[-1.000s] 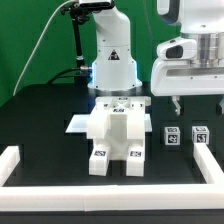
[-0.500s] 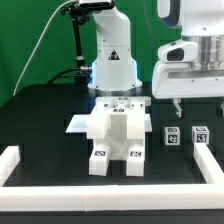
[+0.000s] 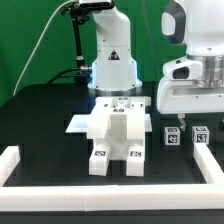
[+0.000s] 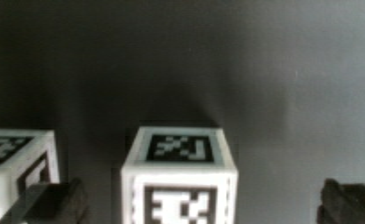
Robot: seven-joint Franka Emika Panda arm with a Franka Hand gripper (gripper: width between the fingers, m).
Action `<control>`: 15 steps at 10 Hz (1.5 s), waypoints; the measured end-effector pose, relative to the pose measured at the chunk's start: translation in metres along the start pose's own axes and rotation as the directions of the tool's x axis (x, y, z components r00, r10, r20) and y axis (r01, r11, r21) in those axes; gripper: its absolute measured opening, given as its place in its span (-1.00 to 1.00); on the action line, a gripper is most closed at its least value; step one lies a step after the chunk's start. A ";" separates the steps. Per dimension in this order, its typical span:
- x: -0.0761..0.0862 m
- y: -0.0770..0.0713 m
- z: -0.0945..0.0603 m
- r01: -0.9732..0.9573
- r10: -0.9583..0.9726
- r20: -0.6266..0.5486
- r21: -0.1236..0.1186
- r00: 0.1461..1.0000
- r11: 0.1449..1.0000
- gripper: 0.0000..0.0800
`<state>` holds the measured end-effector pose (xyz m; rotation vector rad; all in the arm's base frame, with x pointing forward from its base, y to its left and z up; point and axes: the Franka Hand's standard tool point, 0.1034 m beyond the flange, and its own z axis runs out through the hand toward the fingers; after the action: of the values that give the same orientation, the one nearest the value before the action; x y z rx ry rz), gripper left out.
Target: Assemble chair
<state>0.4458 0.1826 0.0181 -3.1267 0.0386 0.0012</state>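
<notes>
1. While the arm (image 3: pixel 195 40) hangs low on the exterior view's right side of the black table (image 3: pixel 40 110), the gripper (image 3: pixel 192 124) sits just above two small white tagged blocks. These are the inner block (image 3: pixel 171 136) and the outer block (image 3: pixel 199 136), standing side by side and slightly apart.
2. In the wrist view the gripper (image 4: pixel 204 200) has its fingers (image 4: pixel 54 200) spread wide, one dark tip on each side of a tagged block (image 4: pixel 179 175). There is a gap between each tip and the block, and the gripper grips nothing.
3. A second tagged block (image 4: pixel 10 165) stands just beside that one and is partly cut off by the picture's edge. The block between the tips is the outer block, and the cut-off one is the inner block.
4. The chair's main body (image 3: pixel 115 140) is a chunky white piece with two tagged legs facing the camera. It stands in the middle of the table, to the exterior view's left of the small blocks.
5. A flat panel (image 3: pixel 78 125) lies on the table against the main body's far side, on the exterior view's left.
6. The marker board (image 3: pixel 120 102) lies behind the main body, in front of the arm's base (image 3: pixel 110 65).
7. A low white border rail (image 3: pixel 10 165) edges the near side of the table.
</notes>
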 end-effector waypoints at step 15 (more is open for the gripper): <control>0.005 0.022 -0.071 0.026 -0.026 0.058 0.003 0.998 1.000 -0.30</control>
<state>0.4507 0.1595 0.0885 -3.1225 -0.0025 0.0919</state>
